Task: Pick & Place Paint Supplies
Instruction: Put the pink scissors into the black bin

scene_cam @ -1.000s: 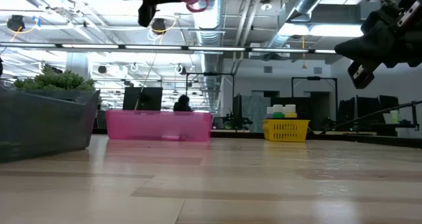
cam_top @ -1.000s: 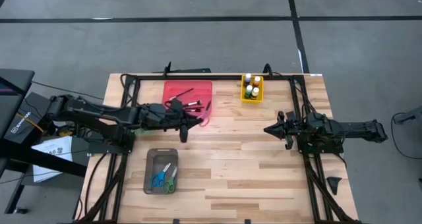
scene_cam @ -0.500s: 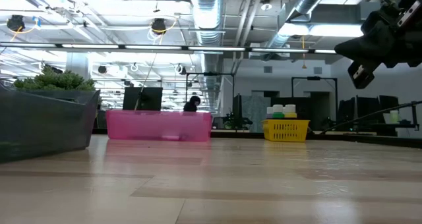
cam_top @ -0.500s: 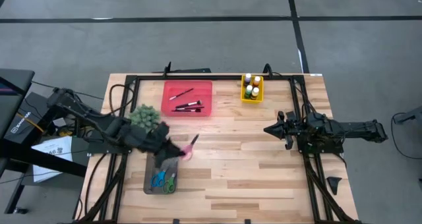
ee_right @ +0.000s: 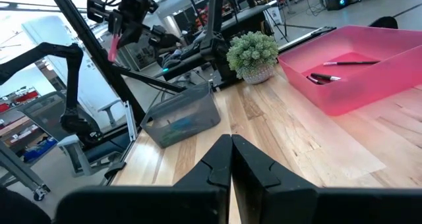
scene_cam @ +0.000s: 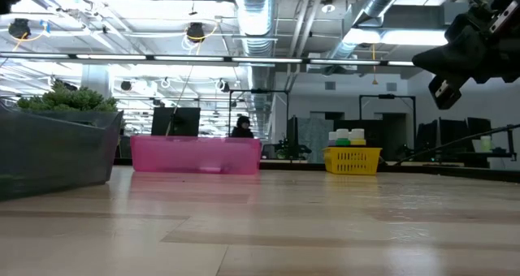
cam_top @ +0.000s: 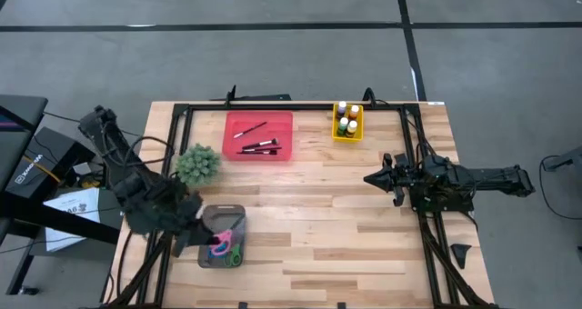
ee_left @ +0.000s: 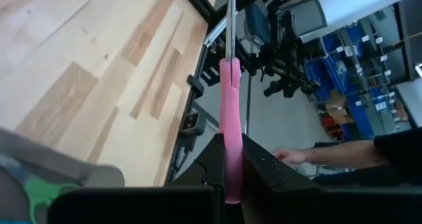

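Observation:
Thin dark-handled paintbrushes (cam_top: 258, 146) lie in the pink tray (cam_top: 259, 118) at the table's far side. Small paint bottles (cam_top: 346, 121) stand in the yellow basket (cam_top: 335, 134) to its right. My left gripper (cam_top: 207, 241) hovers over the grey bin (cam_top: 238, 214) near the table's near left, shut on a pink-handled tool (cam_top: 221, 244) with a metal blade. My right gripper (cam_top: 368, 177) is shut and empty above the table's right half, well away from the paint supplies. My left gripper pinches the tool's pink handle (ee_left: 229, 118) between its two fingers. The handle runs along the fingers, and the metal blade (ee_left: 231, 20) sticks out past their tips. The tool is lifted clear, above the grey bin (ee_left: 99, 178).
The grey bin holds blue and green scissors (cam_top: 227, 253). A fuzzy green plant (cam_top: 197, 164) stands between the bin and the pink tray. Bare wooden tabletop (cam_top: 318, 218) lies in the middle. A person's hand (ee_left: 290, 157) shows beyond the table's edge.
My left gripper has swung from beside the pink tray toward the table's near left edge, rolling as it went. It carried the pink-handled tool clear of the table to above the grey bin. The green plant, hidden under the arm before, now shows.

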Action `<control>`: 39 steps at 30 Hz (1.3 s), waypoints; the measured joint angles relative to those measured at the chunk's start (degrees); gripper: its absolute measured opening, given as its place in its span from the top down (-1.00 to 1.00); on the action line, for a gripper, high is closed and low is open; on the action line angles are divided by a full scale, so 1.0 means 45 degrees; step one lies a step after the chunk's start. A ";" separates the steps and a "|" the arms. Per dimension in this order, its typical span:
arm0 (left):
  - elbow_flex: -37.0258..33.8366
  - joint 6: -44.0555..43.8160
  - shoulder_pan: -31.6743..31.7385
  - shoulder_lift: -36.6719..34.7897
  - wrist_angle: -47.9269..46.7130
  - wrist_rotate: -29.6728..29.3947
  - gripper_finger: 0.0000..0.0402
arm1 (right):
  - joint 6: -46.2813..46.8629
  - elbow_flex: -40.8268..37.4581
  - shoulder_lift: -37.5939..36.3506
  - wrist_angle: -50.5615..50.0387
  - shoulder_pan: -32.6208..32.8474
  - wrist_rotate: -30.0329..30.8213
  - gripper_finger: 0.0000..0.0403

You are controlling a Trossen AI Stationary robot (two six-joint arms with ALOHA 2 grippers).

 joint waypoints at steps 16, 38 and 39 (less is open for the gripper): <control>-0.0005 -0.4824 -0.3164 0.0652 -0.1497 -0.3925 0.96 | -0.0001 0.0000 0.0000 0.0005 0.0000 0.0004 0.97; -0.0010 -0.8835 -0.3164 0.1709 -0.3913 -0.3476 0.96 | 0.0000 0.0000 0.0001 0.0001 0.0000 0.0004 0.97; -0.0010 -0.9017 -0.3164 0.1709 -0.4141 -0.3471 0.96 | 0.0000 0.0000 0.0001 0.0004 0.0000 0.0004 0.97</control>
